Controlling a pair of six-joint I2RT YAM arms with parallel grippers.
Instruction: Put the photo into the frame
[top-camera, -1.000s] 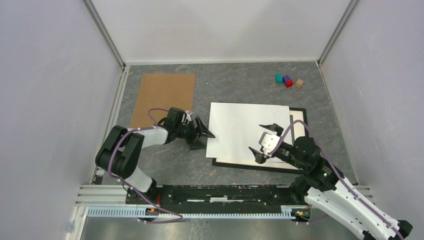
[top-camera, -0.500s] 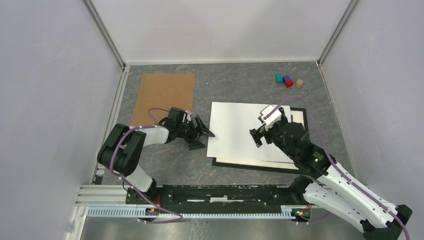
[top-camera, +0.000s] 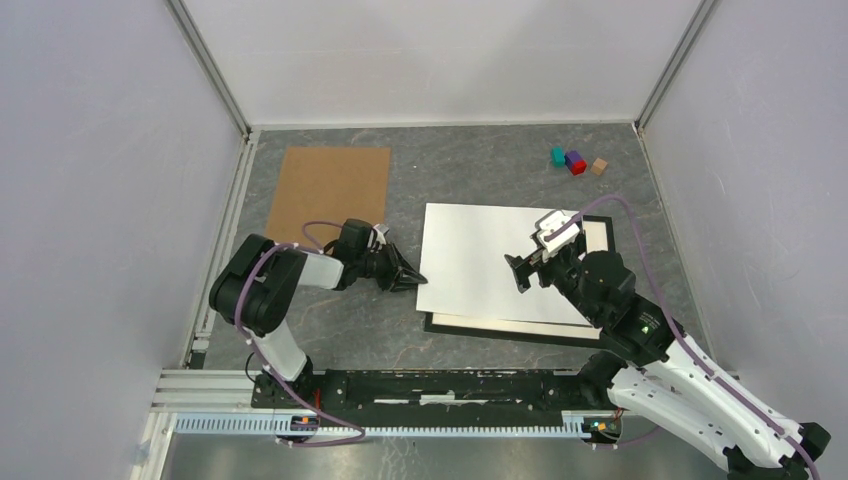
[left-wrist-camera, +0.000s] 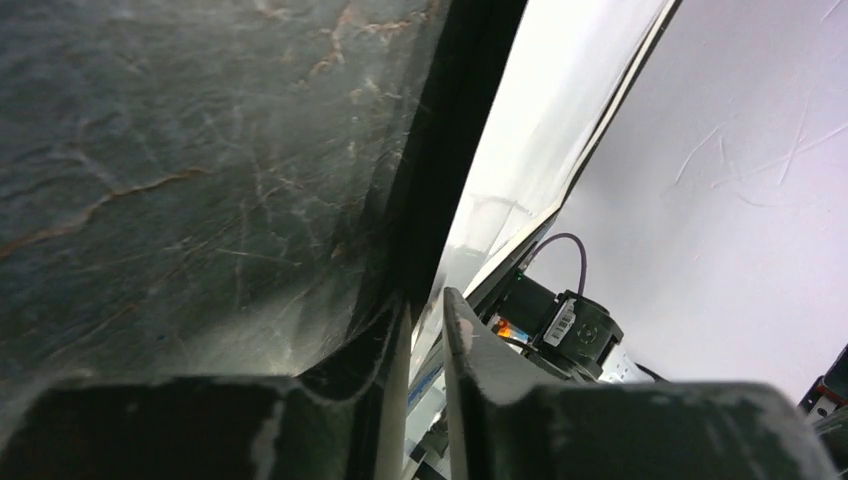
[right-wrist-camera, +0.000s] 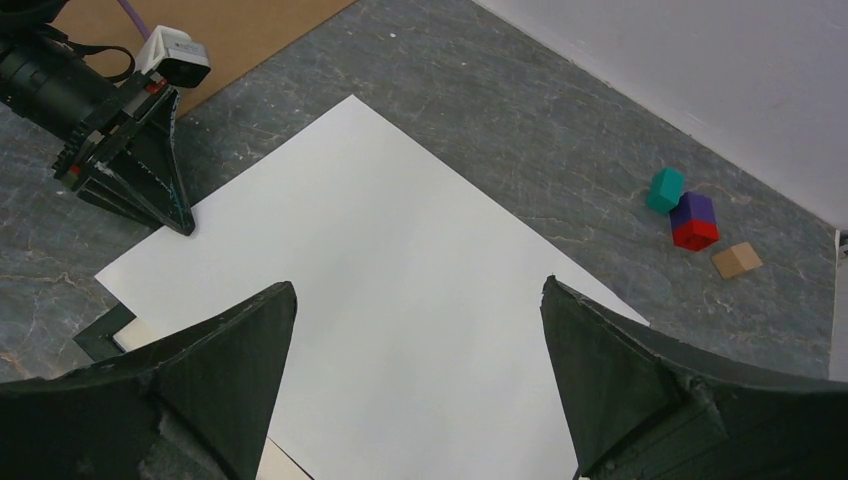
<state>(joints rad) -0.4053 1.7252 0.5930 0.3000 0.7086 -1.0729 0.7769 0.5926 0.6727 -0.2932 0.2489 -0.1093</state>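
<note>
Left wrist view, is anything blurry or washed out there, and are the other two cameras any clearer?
Left wrist view: the left gripper has its jaws blurred up close, and the white sheet looks washed out. Right wrist view: sharp and evenly lit. Top external view: sharp, soft shadows only.

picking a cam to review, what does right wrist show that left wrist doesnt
Only right wrist: four small blocks, the brown board, the left gripper at the edge of the white sheet, and the right gripper, jaws wide open. Only left wrist: the narrow gap between the left jaws, and a black arm joint beyond the sheet. Both: the sheet, the black frame, the grey table.
</note>
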